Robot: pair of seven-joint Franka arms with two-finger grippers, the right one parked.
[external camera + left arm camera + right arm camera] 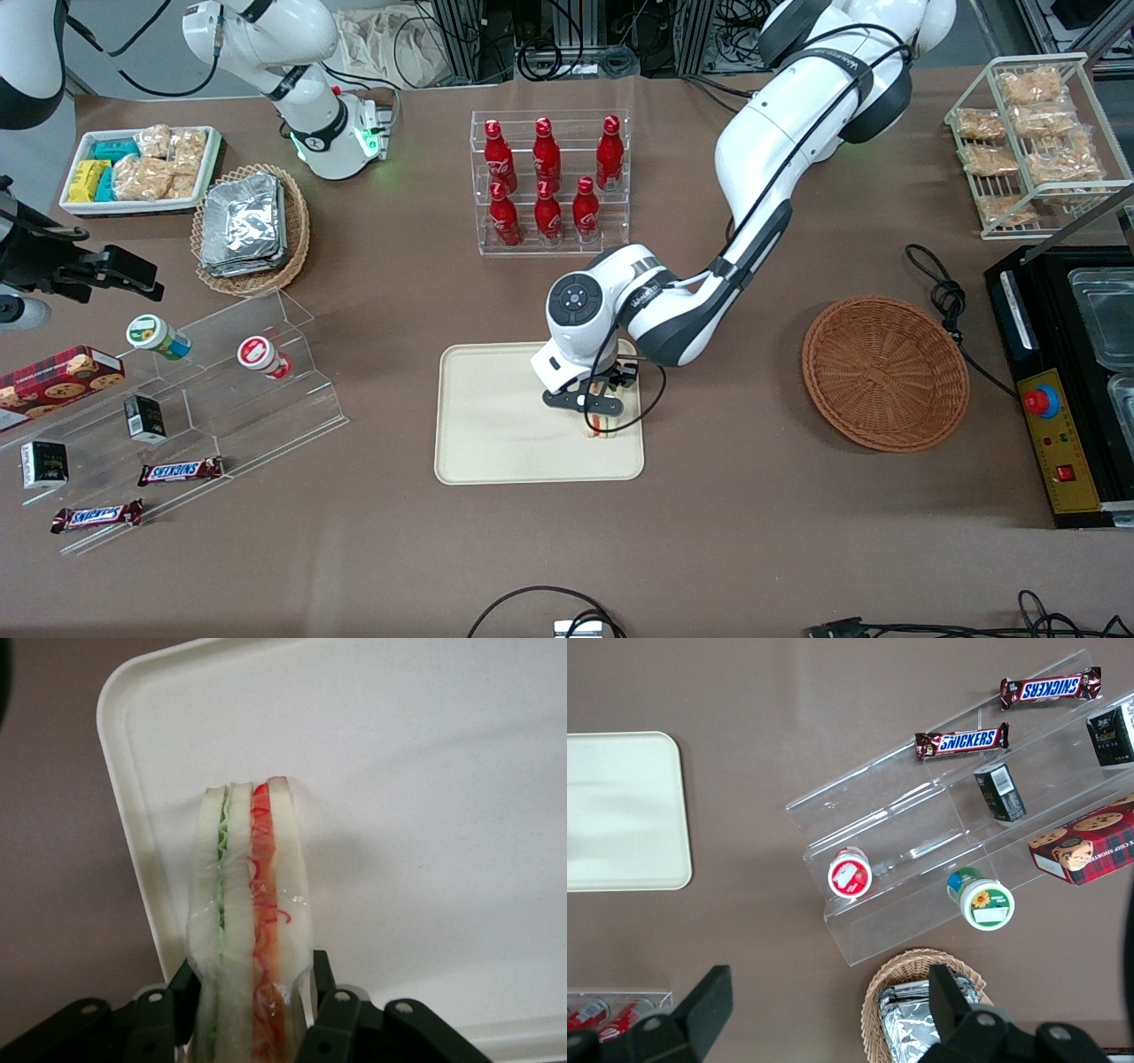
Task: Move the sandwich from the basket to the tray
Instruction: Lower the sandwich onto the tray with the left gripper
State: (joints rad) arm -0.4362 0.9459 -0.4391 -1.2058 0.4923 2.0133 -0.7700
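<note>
The sandwich (602, 427) is pinched on edge in the hand (601, 416), parked over the tray (496, 425) toward its 3 o'clock side. The wicker basket (884, 372) is left at the tray's 3 o'clock.

Brown cloth over a wide table (762, 540). Above its edge farthest from the front camera, grey floor with black cables (567, 53) and metal frames.
</note>
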